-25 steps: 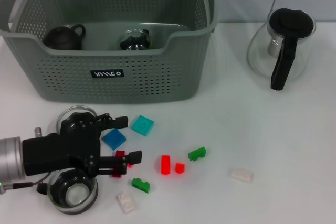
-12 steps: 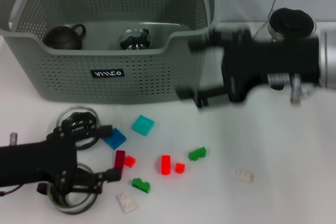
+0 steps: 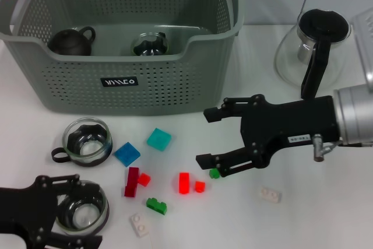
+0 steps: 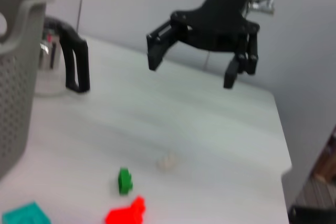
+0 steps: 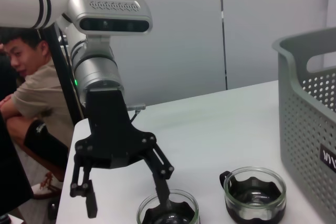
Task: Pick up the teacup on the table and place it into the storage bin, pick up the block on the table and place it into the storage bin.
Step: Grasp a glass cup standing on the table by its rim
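Left gripper (image 5: 123,184) straddling near teacup (image 5: 167,214)

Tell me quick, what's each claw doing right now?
Left gripper: open, empty, one finger above a glass teacup near the table's front edge.
Right gripper: open, empty, hovering over the small green block.

Right tool (image 3: 205,137) dropped over blocks; left tool (image 3: 87,211) retreated.
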`<state>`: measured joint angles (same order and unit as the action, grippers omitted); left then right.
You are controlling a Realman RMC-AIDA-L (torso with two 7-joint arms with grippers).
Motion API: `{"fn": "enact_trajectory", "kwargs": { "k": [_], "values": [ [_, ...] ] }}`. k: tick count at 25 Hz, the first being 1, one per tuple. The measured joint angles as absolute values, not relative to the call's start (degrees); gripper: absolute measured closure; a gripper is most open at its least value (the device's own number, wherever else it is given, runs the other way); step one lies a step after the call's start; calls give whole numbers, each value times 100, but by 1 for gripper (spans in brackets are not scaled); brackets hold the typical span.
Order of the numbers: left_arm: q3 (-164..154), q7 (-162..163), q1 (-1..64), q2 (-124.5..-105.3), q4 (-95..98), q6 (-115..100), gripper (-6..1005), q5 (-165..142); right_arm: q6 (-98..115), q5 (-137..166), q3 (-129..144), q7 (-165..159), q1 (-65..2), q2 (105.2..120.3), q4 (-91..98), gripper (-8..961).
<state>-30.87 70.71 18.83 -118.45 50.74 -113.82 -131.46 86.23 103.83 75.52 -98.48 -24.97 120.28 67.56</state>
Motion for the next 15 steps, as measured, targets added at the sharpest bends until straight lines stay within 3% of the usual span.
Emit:
{"fn": "enact_trajectory", "kwargs": {
  "k": [9, 15],
  "values": [
    [-3415, 7768, 1871, -12392, 7261, -11637, 140, -14133, 8448, 10369, 7633, -9831, -2950, 12045, 6174, 8],
    [-3957, 8548, 1921, -12429, 7725, -11639, 141, -14213, 8317, 10365, 7651, -9804, -3081, 12050, 6014, 8]
  ]
}}
